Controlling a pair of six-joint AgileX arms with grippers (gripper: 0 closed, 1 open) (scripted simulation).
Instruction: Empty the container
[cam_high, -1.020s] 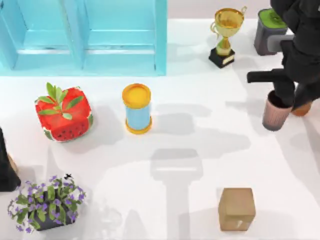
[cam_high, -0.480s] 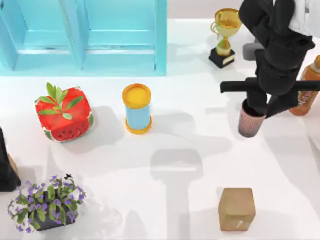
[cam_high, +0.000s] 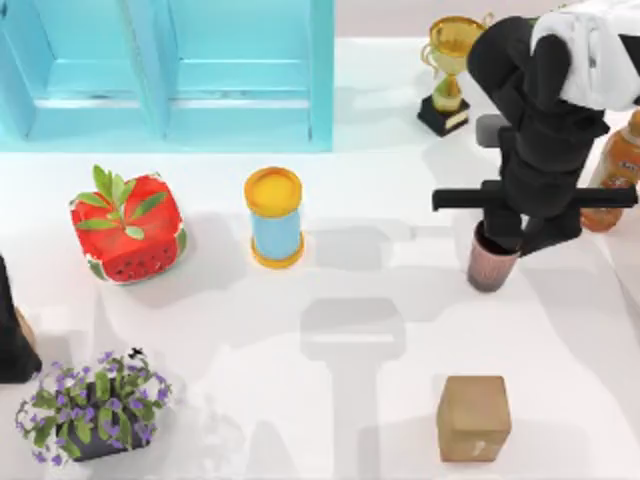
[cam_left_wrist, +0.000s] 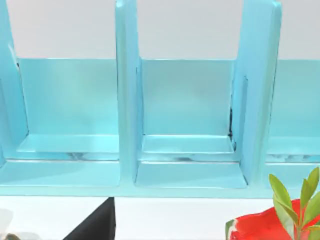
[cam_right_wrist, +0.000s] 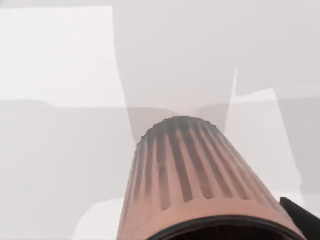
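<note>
Right arm over the right half of the table, its gripper (cam_high: 510, 235) down on the rim of a ribbed pinkish-brown cup (cam_high: 491, 268). Fingers look clamped on the cup's rim; the wrist hides the contact itself. Cup sits upright or nearly so, right of centre, between the gold trophy (cam_high: 452, 62) at the back and the cardboard box (cam_high: 473, 417) near the front edge. From the right wrist view the cup (cam_right_wrist: 192, 175) shows as vertical ribs running down to a narrower base, with white table (cam_right_wrist: 55, 55) below it; whether the base touches the table cannot be told.

An amber bottle (cam_high: 618, 170) stands just beside the arm at the right edge.

Left arm parked at the table's left edge, gripper (cam_high: 12, 335) dark and low; finger state cannot be told. Its wrist camera faces the turquoise shelf unit (cam_left_wrist: 185, 125).

Mid-table: blue canister with yellow lid (cam_high: 274, 216). Left side: watermelon-patterned planter (cam_high: 127, 227), purple flower pot (cam_high: 92, 407).
</note>
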